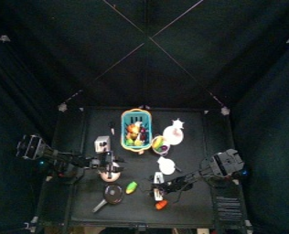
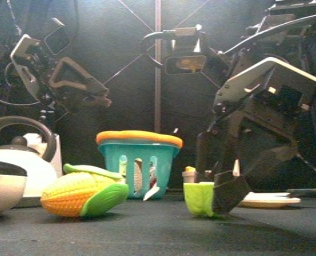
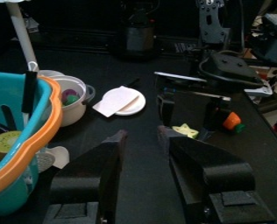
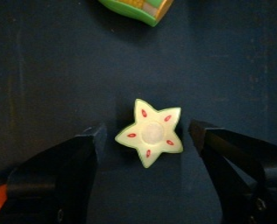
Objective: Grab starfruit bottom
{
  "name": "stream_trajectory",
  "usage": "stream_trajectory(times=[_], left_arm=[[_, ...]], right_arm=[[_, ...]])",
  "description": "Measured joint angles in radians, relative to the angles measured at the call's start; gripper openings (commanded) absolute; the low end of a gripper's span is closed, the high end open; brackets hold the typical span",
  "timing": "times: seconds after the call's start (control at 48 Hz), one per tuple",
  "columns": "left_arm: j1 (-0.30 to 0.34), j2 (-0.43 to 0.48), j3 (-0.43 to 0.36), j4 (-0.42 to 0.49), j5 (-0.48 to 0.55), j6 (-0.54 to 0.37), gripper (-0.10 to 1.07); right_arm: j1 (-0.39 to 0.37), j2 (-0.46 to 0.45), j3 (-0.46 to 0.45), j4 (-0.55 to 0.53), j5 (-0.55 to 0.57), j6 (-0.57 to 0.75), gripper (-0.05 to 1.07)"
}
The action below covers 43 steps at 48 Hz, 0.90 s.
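Note:
A yellow-green starfruit [image 4: 152,131] with red spots lies flat on the black table, in front of the basket. In the right wrist view my right gripper [image 4: 149,138] is open, with one jaw on each side of the starfruit and a narrow gap at both sides. In the front view the right gripper [image 2: 214,192] hangs down around the starfruit [image 2: 198,198]. The left wrist view also shows the starfruit [image 3: 186,131] under the right arm. My left gripper [image 3: 144,142] is open and empty, high over the table to the left of the basket [image 1: 136,128].
A teal basket with an orange rim [image 2: 138,160] holds toy food. A kettle [image 2: 14,150] and a corn cob [image 2: 83,195] stand front left. A white plate [image 3: 120,101] lies right of the basket. A small orange piece [image 3: 229,121] lies near the starfruit.

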Motion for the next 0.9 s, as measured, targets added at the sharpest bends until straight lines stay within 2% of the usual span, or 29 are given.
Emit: stream_trajectory(times=[0.208,0.417,0.521,0.896], left_arm=[[-0.002,0.000,0.000,0.000,0.000,0.002,0.76],[-0.002,0.000,0.002,0.000,0.000,0.002,0.76],[-0.002,0.000,0.002,0.000,0.000,0.000,0.76],[-0.002,0.000,0.002,-0.002,0.000,0.000,0.76]], right_arm=[[-0.005,0.006,-0.002,-0.003,-0.008,0.000,0.96],[-0.005,0.006,0.000,-0.002,-0.011,0.000,0.75],[-0.008,0.006,-0.002,-0.003,-0.006,0.000,0.68],[-0.014,-0.014,-0.009,-0.009,0.020,0.000,0.65]])
